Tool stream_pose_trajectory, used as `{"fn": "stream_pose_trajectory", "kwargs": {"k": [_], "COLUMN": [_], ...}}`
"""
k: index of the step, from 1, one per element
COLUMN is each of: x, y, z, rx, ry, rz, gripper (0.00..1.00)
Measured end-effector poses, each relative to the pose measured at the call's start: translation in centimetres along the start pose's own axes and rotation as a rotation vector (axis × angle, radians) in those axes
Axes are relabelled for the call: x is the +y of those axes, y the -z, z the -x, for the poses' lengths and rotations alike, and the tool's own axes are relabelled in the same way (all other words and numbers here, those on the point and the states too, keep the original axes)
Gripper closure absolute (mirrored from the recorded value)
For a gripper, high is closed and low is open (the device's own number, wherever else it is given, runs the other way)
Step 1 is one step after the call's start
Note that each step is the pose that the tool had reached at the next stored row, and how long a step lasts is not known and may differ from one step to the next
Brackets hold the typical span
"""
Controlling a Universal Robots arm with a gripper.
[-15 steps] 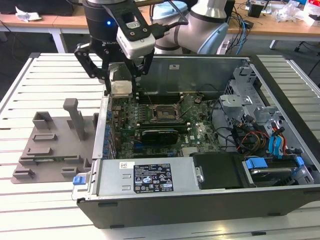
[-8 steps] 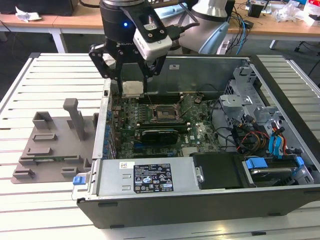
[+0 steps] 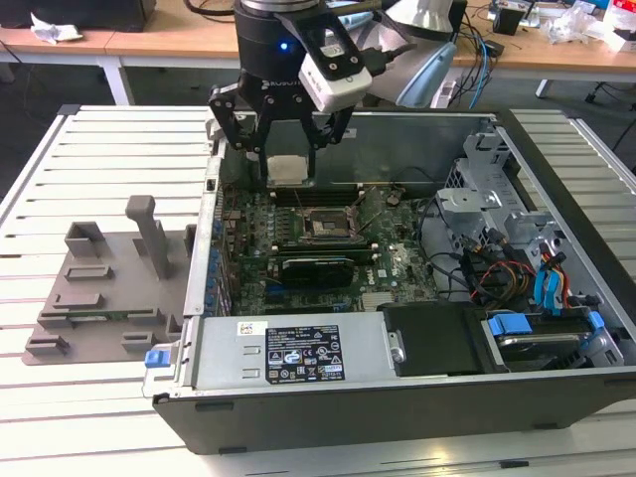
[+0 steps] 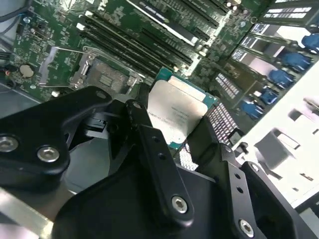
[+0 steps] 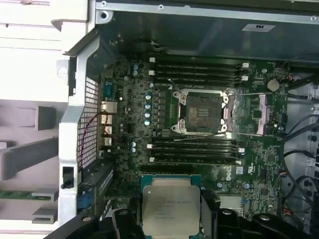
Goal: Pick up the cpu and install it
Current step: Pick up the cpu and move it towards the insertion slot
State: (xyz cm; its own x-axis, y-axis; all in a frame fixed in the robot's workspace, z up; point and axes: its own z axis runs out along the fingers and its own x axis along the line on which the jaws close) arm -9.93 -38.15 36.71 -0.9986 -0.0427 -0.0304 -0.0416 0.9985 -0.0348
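Above the far side of the open grey metal computer case (image 3: 477,129), the black two-fingered gripper (image 3: 286,159) hangs with its jaws closed on the cpu (image 3: 288,171), a small flat square chip with a silver-white metal lid and a thin green rim. In the second wrist view the black fingers (image 4: 147,132) pinch the chip by two opposite edges, and it sits roughly level between them. It is held clear of the green motherboard (image 5: 259,159), touching nothing below. The square black-and-silver processor socket (image 5: 202,112) lies between two banks of long black memory slots (image 5: 194,72). The chip hangs to one side of it, over the board rather than over the socket. The socket's thin wire levers seem to be swung open, though I cannot be sure from these angles. A grey moulded fixture tray (image 3: 99,288) rests on the white slatted table (image 3: 60,159) at the exterior view's left.

The main risk, as I judge it, is poor alignment. A chip lowered slightly off-centre, rotated or tilted would land on the socket's contacts and bend them. The edge grip is narrow, so a knock against a memory slot or lever could twist the chip or let it drop onto the board
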Motion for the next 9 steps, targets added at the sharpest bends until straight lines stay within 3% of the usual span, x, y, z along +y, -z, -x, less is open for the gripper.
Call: {"fn": "stream_pose_trajectory", "kwargs": {"k": [3, 5, 9], "x": [0.41, 0.93, 1.61], "y": [-0.12, -0.26, -0.45], "z": [0.85, 2.00, 3.48], "rx": [-0.0001, 0.0001, 0.0001], "ry": [0.000, 0.000, 0.000], "rz": [0.0000, -0.0005, -0.0008], "gripper": [0.45, 0.45, 0.45]}}
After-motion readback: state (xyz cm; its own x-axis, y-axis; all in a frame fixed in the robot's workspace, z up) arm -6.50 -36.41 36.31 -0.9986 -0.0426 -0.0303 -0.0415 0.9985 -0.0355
